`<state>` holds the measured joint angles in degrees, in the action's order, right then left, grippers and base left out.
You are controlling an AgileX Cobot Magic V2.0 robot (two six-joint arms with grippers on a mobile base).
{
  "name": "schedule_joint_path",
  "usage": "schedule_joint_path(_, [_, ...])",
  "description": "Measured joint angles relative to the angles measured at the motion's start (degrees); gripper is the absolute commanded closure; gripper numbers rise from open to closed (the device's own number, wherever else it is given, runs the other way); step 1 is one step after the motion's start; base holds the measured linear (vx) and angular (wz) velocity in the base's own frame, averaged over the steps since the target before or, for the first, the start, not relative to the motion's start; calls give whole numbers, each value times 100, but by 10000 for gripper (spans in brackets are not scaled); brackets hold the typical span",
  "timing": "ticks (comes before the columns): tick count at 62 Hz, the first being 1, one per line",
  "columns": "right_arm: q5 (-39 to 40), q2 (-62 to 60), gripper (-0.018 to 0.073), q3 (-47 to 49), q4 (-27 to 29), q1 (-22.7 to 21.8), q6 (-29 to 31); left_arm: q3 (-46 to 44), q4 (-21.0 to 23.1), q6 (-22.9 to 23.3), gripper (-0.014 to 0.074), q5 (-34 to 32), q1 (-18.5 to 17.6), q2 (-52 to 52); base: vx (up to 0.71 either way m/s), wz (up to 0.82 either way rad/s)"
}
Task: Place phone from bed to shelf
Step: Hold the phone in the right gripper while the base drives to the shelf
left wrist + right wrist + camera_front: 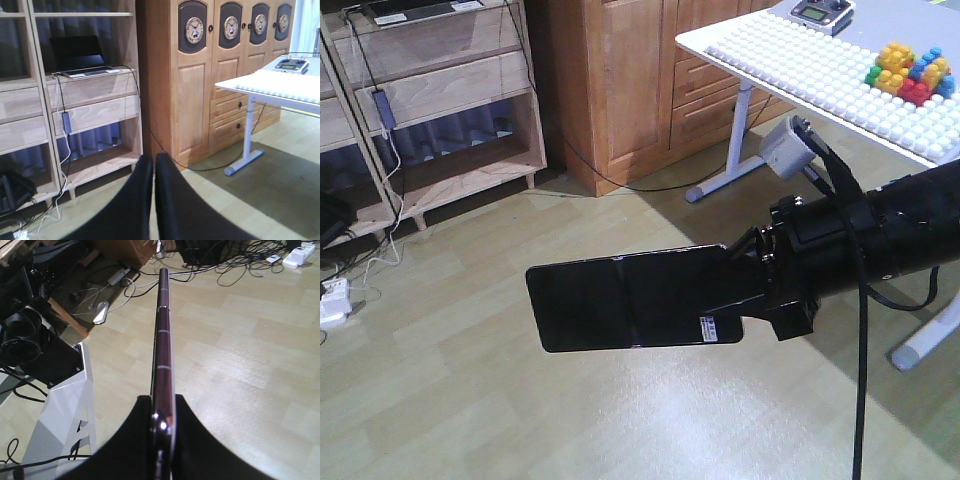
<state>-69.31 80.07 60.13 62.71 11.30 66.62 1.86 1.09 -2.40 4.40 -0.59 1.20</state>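
Shelf (pixel 450 85) at far left: pale boards, open compartments, a grey laptop (pixel 85 62) on one upper board, cables hanging down the front. Brown wooden cabinet (pixel 200 90) is beside it, and a white table (pixel 800 60) with toy bricks (pixel 910 75) is to the right. Bed not in view. Right gripper (pixel 757 290) is clamped on one short end of the phone (pixel 630 300), by the white sticker (pixel 718 328). The phone is in the air over the floor, edge-on in the right wrist view, well apart from the shelf. Left gripper (pixel 154 195) has its fingers together, nothing between them as far as this close view shows. Step in hand, I'd judge: carry to the shelf. The slab overhangs far, so hold the pinch firm. Level it, pick a compartment away from the laptop and cables, lead with the free end, and lay it flat before letting go.
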Motion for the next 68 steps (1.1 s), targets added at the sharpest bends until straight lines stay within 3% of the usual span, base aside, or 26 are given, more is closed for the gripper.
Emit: schedule_joint_path(68, [0, 0, 561, 0, 0, 0, 0, 0, 0, 0, 596, 0, 0, 0, 50, 7])
